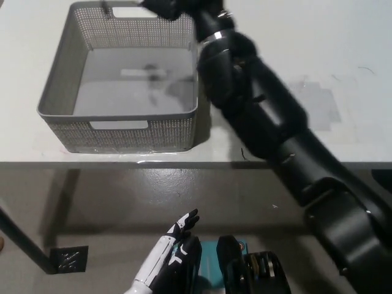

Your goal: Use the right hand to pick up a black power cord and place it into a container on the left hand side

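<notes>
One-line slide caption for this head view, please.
Black right arm reaches across the white table over the grey basket's far rim; white left hand rests low.

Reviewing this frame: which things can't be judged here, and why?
- Right hand: head view, cut off by the top edge; open or shut unclear.
- Power cord: not clearly visible; whether it is held cannot be told.
- Basket right wall: partly hidden by the black arm.
- Left hand rests low.

- We see a white desk (343,37), glossy top, front edge running across mid-frame.
- Grey concrete floor (122,202) below it, scuffed.
- Dark desk leg (24,245) at lower left, ending at a black foot plate (68,260).
</notes>
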Controlling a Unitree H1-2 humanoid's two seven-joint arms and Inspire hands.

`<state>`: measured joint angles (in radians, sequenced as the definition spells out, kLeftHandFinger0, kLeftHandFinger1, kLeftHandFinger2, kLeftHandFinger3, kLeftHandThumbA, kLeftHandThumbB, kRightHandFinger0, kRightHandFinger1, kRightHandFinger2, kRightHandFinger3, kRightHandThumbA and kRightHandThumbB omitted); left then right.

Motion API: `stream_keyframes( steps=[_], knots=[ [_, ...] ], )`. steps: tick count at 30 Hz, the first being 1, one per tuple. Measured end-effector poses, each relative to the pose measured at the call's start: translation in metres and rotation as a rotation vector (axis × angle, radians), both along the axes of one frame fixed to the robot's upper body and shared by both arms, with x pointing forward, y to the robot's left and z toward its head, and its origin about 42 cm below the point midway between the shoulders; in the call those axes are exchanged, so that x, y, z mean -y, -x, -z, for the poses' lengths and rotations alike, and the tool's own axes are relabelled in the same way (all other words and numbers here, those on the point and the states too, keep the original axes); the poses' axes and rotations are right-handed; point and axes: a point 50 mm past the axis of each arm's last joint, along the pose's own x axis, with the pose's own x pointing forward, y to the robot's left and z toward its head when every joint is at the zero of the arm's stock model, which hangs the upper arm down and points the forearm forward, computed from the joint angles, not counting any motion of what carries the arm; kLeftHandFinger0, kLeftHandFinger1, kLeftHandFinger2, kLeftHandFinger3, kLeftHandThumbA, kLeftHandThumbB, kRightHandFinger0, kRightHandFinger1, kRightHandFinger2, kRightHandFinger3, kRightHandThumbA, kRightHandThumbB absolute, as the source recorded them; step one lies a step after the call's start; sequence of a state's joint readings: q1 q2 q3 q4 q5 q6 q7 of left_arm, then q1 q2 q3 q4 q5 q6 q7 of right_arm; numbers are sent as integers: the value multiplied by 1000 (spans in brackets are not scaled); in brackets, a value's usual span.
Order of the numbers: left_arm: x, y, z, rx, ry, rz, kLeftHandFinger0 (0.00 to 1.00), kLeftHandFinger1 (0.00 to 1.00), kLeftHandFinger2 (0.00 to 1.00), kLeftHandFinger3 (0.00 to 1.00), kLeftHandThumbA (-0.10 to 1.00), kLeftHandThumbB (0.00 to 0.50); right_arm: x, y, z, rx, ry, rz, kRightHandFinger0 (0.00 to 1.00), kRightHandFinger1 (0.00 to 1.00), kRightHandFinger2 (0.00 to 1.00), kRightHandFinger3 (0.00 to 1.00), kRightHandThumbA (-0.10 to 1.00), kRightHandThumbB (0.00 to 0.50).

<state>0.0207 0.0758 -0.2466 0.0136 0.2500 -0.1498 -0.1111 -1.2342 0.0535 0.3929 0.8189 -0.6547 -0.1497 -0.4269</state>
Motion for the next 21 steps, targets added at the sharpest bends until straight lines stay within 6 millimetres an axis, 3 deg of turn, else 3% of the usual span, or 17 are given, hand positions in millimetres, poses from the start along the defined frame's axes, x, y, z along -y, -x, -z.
stream_keyframes(
  steps=[1,5,6,7,9,13,16,18,20,21],
  knots=[
    [0,0,0,1,0,1,1000,1000,1000,1000,1000,174,-7,-1,5,-16,21,0,0,351,694,804,-100,143],
    [1,0,0,4,-2,7,1000,1000,1000,1000,1000,156,-15,-4,19,-65,53,3,0,332,682,747,-100,285],
    [1,0,0,4,-1,8,1000,1000,1000,1000,1000,149,-16,-5,24,-80,62,6,0,281,656,665,-100,285],
    [1,0,0,5,-1,8,1000,1000,1000,1000,1000,145,-16,-7,29,-97,73,10,0,279,655,650,-100,261],
    [1,0,0,6,-1,10,1000,1000,1000,1000,1000,142,-17,-11,40,-132,97,19,0,305,694,694,-100,200],
    [1,0,0,9,-5,17,1000,1000,1000,1000,1000,131,-18,-17,68,-218,160,46,1,376,750,798,-100,193],
    [1,1,0,11,-6,21,1000,1000,1000,1000,1000,138,-20,-15,88,-262,209,50,0,352,753,780,-100,165],
    [2,1,0,11,-6,23,1000,1000,1000,1000,1000,151,-23,-13,97,-276,235,49,0,349,752,793,-100,183],
    [2,1,0,11,-6,24,1000,1000,1000,1000,1000,160,-27,-11,102,-282,259,42,0,370,782,732,-100,200],
    [2,1,0,11,-6,25,1000,1000,1000,1000,1000,165,-28,-10,104,-284,266,39,0,374,779,598,-100,212]
  ],
)
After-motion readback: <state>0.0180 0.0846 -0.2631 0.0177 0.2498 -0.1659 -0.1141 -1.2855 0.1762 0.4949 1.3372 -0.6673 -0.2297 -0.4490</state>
